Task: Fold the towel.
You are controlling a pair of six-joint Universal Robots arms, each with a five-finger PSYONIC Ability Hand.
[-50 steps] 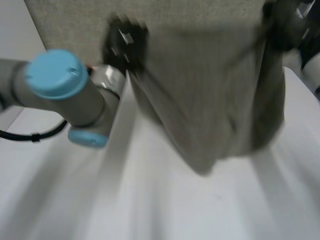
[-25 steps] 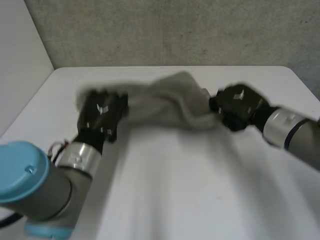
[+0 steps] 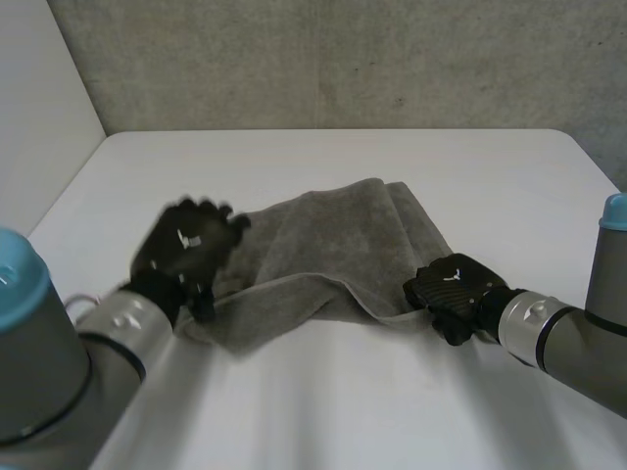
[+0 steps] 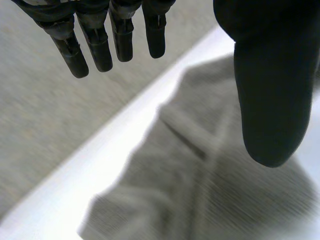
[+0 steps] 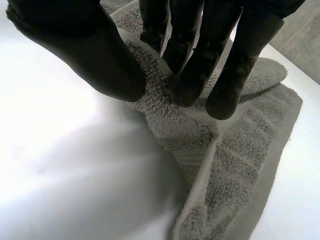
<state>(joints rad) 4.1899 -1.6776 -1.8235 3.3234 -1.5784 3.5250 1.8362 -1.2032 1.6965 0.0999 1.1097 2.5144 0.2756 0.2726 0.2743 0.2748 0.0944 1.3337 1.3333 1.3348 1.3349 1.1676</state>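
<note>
One grey towel (image 3: 323, 245) lies rumpled and partly doubled on the middle of the white bench (image 3: 392, 162), with two black hands at it. The left hand (image 3: 184, 250) is over its left edge, fingers (image 4: 100, 47) straight and spread, holding nothing. The right hand (image 3: 449, 286) is at the near right corner, fingers (image 5: 227, 80) and thumb pinching a fold. A grey wall (image 3: 343, 59) stands beyond the far edge.

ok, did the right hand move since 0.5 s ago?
Yes. The right hand has come toward the camera, away from the table's far edge, fingers pinching the towel.
</note>
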